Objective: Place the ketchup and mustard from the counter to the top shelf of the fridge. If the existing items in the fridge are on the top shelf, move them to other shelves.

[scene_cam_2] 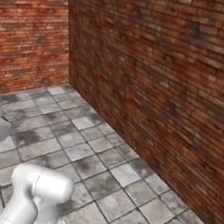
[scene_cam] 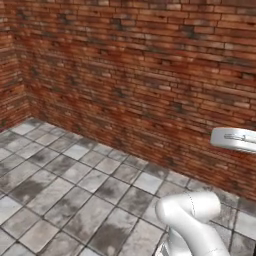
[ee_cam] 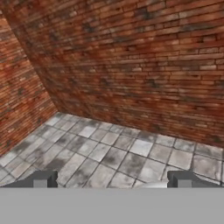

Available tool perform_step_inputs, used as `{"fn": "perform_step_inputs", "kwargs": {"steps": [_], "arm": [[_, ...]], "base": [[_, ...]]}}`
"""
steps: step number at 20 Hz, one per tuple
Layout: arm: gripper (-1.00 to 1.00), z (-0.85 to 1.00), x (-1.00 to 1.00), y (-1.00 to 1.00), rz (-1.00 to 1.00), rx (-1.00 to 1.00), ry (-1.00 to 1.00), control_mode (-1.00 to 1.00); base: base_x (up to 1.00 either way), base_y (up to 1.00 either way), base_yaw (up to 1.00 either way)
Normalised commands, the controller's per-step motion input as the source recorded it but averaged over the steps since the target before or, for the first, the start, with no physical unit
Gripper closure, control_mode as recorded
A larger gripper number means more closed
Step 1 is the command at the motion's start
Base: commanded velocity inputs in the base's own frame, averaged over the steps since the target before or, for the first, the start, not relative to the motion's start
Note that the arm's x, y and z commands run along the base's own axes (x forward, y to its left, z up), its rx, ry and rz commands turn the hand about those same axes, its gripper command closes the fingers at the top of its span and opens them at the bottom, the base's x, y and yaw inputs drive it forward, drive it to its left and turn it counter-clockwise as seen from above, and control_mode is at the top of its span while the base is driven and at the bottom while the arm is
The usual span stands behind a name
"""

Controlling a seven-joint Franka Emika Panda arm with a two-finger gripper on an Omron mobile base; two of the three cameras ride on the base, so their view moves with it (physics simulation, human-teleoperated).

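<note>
My gripper (ee_cam: 113, 179) is open in the hand view, its two dark fingertips (ee_cam: 41, 179) standing wide apart at the bottom with nothing between them. It points at a corner of red brick walls above a grey tiled floor. The ketchup, the mustard, the counter, the fridge, its shelves and the existing items are out of view. My white arm (scene_cam: 192, 220) rises at the lower right of the left base view and, as the same arm (scene_cam_2: 35, 194), at the lower left of the right base view.
Red brick walls (scene_cam: 140, 75) meet in a corner (scene_cam_2: 66, 38) ahead. The grey stone-tiled floor (scene_cam: 70, 190) stretches between me and the walls.
</note>
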Motion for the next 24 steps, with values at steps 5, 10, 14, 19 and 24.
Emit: {"fn": "perform_step_inputs", "kwargs": {"steps": [5, 10, 14, 19, 24], "arm": [[-1.00, 0.00, 0.00, 0.00, 0.00, 0.00, 0.00, 1.00], [-1.00, 0.00, 0.00, 0.00, 0.00, 0.00, 0.00, 1.00], [-1.00, 0.00, 0.00, 0.00, 0.00, 0.00, 0.00, 1.00], [-1.00, 0.00, 0.00, 0.00, 0.00, 0.00, 0.00, 1.00], [-1.00, 0.00, 0.00, 0.00, 0.00, 0.00, 0.00, 1.00]], "base": [[1.00, 0.65, 0.42], [1.00, 0.78, 0.40], [1.00, 0.75, 0.43], [1.00, 0.68, 0.36], [1.00, 0.45, 0.15]]}}
